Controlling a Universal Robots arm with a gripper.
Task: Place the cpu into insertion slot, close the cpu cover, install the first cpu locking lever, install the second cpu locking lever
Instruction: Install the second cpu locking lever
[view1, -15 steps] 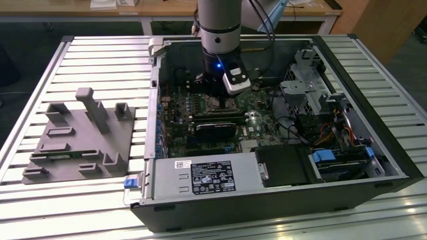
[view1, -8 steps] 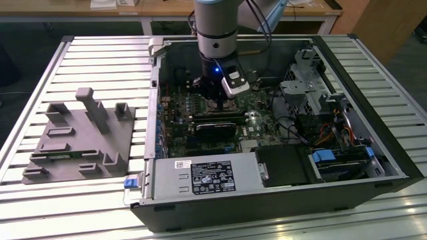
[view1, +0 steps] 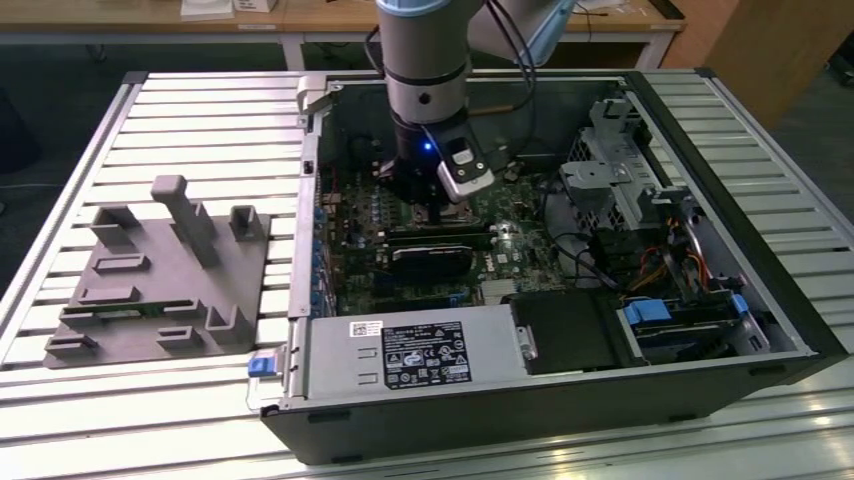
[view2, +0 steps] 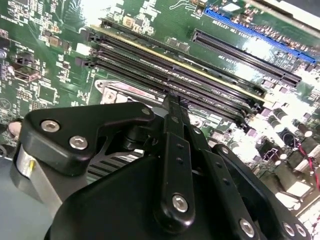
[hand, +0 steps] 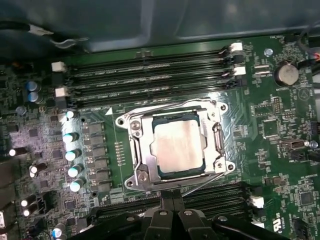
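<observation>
The cpu, a pale silver square, lies flat in the insertion slot on the green motherboard. The silvery cpu cover is folded down around it and frames its face. A thin wire lever runs along the cover's side by the memory slots, and another runs along the side by my fingers. My gripper hovers just off that edge of the socket with its black fingers pressed together and nothing between them. In the exterior view the gripper points down into the open computer case.
Long black memory slots flank the socket on both sides. Capacitors stand close by, and a coin battery sits further off. The case holds a power supply and a drive cage. A grey fixture block sits at the exterior view's left.
</observation>
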